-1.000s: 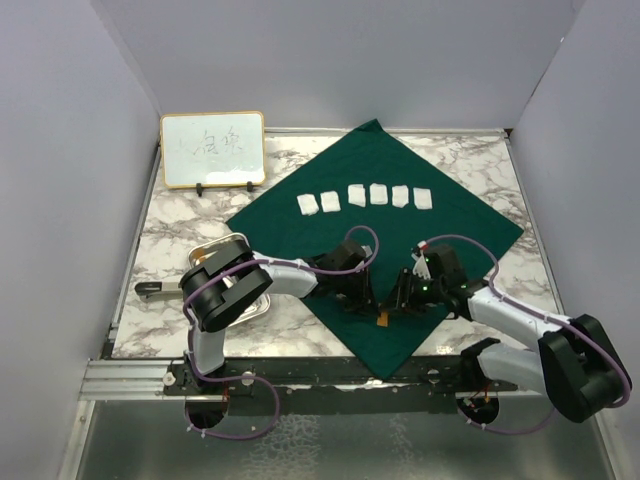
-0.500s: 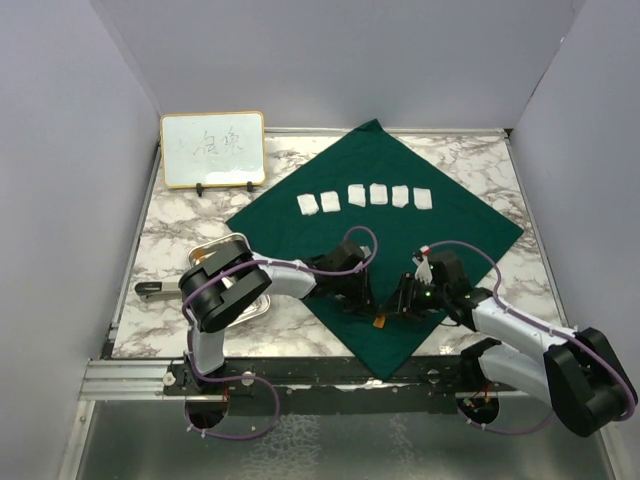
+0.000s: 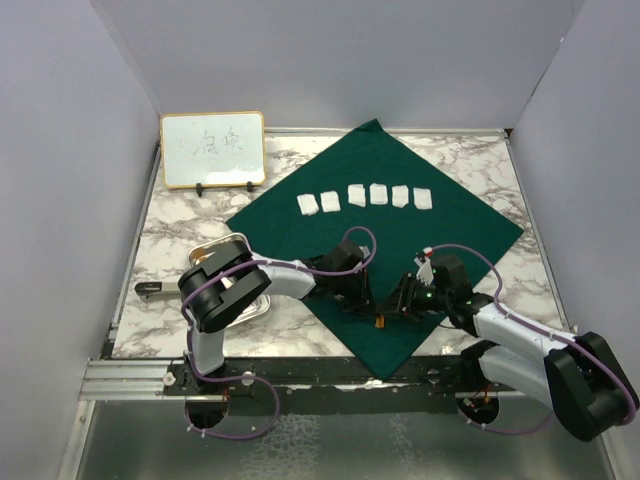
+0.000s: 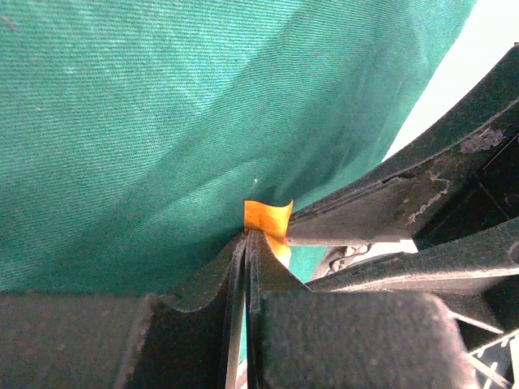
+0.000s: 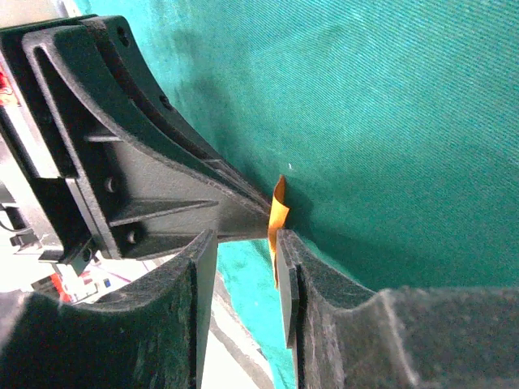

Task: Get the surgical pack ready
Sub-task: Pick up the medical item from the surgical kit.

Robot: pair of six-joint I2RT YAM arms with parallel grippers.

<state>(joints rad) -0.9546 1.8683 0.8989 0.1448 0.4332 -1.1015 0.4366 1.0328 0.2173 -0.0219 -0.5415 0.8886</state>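
The dark green drape (image 3: 440,225) lies spread as a diamond on the marble table, with several white gauze squares (image 3: 365,196) in a row on its far half. Over its near corner both grippers meet tip to tip. My left gripper (image 3: 368,308) (image 4: 248,235) is shut on a small orange strip (image 4: 268,217) (image 3: 380,321). My right gripper (image 3: 392,308) (image 5: 243,239) is open around that same strip (image 5: 278,212), which lies against one of its pads (image 5: 285,267). The steel tray (image 3: 255,305) sits off the drape's left side, mostly hidden under my left arm.
A wood-framed whiteboard (image 3: 212,150) stands at the back left. A dark slim object (image 3: 150,290) sticks out to the left of the tray. Grey walls close in the table on three sides, and a metal rail (image 3: 130,378) runs along the near edge.
The right arm has shifted slightly nearer, its gripper staying at the orange strip. The left arm and the strip have hardly moved.
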